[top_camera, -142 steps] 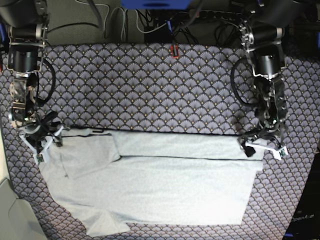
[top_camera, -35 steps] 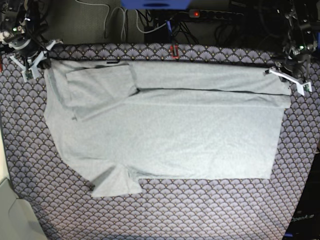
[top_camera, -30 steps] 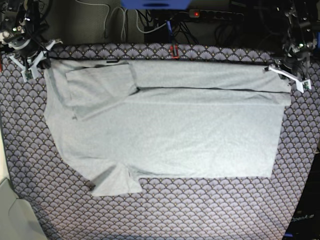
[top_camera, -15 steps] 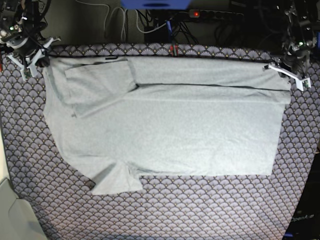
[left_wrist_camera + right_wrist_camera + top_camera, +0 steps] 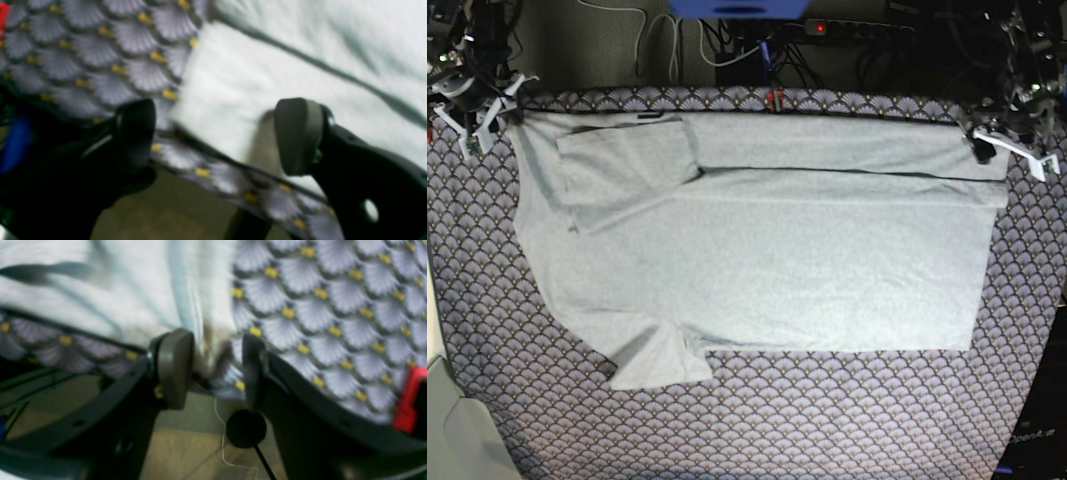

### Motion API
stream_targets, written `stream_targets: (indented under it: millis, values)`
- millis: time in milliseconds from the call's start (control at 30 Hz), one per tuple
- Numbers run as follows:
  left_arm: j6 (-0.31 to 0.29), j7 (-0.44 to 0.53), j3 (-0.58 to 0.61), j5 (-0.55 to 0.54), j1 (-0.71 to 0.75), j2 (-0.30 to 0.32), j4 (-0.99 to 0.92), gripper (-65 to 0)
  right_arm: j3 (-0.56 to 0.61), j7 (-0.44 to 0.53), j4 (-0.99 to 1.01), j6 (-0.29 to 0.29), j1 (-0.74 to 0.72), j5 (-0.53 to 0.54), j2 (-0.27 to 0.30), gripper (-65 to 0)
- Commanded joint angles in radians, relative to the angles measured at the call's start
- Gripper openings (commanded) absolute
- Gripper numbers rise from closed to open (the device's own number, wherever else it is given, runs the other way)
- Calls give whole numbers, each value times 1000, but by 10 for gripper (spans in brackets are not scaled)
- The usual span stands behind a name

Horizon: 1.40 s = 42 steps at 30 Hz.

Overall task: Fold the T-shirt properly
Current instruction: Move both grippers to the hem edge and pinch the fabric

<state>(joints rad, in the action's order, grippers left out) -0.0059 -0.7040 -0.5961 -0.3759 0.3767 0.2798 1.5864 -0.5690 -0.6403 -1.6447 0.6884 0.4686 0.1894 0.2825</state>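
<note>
Two sets of fingers stand at the far corners of the T-shirt (image 5: 757, 240), which lies spread flat on the patterned table (image 5: 827, 420). The risk is a snag: cloth sits between the right fingers (image 5: 213, 370), so lifting away carelessly could drag that corner and spoil the flat layout. The left fingers (image 5: 213, 136) are spread wide over the hem corner, holding nothing; the right fingers are parted too, cloth loose between them

T-shirt (image 5: 757, 240) lies flat across most of the tablecloth (image 5: 827, 420), with nothing raised on it. Bare cloth runs along the near edge and both sides. Cables (image 5: 727, 40) crowd the space beyond the far table edge, behind both far corners.
</note>
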Motion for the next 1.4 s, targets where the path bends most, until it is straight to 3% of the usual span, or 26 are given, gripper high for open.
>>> stream_targets:
  millis: [0,200,400,567,800,967,1033,1167,1300,1367]
  values:
    - [1,22,-31,-1,-20,20,12,-100,-32,10,-13,0,2,-5,17,-373]
    - [1,20,-152,-1,-97,49,-2,-99,-101,10,-12,3,-64,-5,57,-373]
    - [1,20,-152,-1,-196,71,-4,-99,-87,9,-12,3,-206,-5,110,-373]
    - [1,10,-115,8,-315,51,-5,-99,76,-13,87,1,-443,-8,142,-373]
    - [2,-62,-32,10,-425,6,-24,-100,340,-28,504,-2,-839,-8,171,-373]
    - [2,-53,-28,12,-457,-17,-51,-100,476,127,826,-6,-1049,-8,169,-373]
    - [2,-52,-28,12,-471,-18,-85,-100,502,201,932,-49,-1094,-8,169,-372]
    - [2,-4,-28,12,-517,-17,-179,-101,544,320,1089,-88,-1143,-6,169,-371]
    - [2,50,-26,12,-555,-17,-271,-101,573,386,1161,-91,-1152,-6,153,-372]
    - [2,68,-26,12,-580,-17,-309,-101,573,408,1174,-124,-1152,-6,143,-371]
